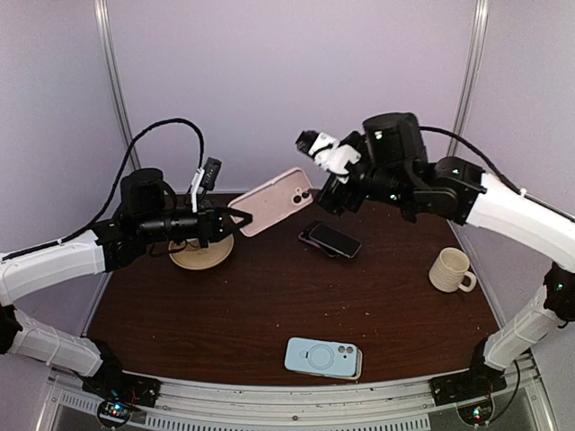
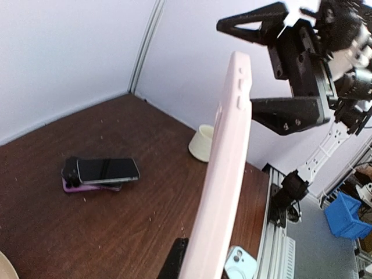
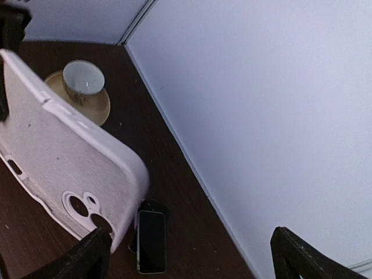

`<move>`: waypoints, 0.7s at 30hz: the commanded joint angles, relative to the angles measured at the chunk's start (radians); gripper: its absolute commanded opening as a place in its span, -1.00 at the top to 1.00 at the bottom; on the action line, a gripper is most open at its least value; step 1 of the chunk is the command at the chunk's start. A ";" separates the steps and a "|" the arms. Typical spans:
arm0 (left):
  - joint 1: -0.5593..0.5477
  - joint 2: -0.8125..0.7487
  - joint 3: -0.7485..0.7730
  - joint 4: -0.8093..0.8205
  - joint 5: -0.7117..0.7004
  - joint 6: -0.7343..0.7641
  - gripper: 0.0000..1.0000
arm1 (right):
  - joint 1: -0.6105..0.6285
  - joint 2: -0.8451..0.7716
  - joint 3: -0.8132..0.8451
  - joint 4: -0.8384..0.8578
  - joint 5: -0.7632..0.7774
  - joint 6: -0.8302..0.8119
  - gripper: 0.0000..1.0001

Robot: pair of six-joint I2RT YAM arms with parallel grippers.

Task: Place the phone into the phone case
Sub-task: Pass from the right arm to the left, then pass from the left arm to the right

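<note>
Hanging tilted above the far half of the dark wooden table (image 1: 225,314), the pink phone case (image 1: 272,200) was clamped at its left end between the closed jaws of the left gripper (image 1: 237,218). The right gripper (image 1: 317,193) sat at the case's camera-cutout end, jaws spread wide and gripping nothing. The black phone (image 1: 336,240) lay screen up on a purple object (image 2: 87,187), well apart from a cream mug (image 1: 451,269) and a light blue case (image 1: 323,356).
</note>
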 commanded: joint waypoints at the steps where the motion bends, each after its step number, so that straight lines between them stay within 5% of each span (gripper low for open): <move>1: -0.011 -0.049 -0.049 0.371 -0.095 -0.125 1.00 | -0.087 -0.157 -0.096 0.136 -0.319 0.633 -0.99; 7: -0.064 -0.081 -0.112 0.551 -0.258 -0.154 1.00 | -0.099 -0.174 -0.322 0.628 -0.566 1.111 -0.91; 13: -0.084 -0.054 -0.139 0.663 -0.269 -0.223 1.00 | -0.099 -0.089 -0.310 0.765 -0.583 1.244 -0.65; 21: -0.101 -0.034 -0.137 0.706 -0.256 -0.254 1.00 | -0.097 -0.016 -0.269 0.868 -0.674 1.286 0.17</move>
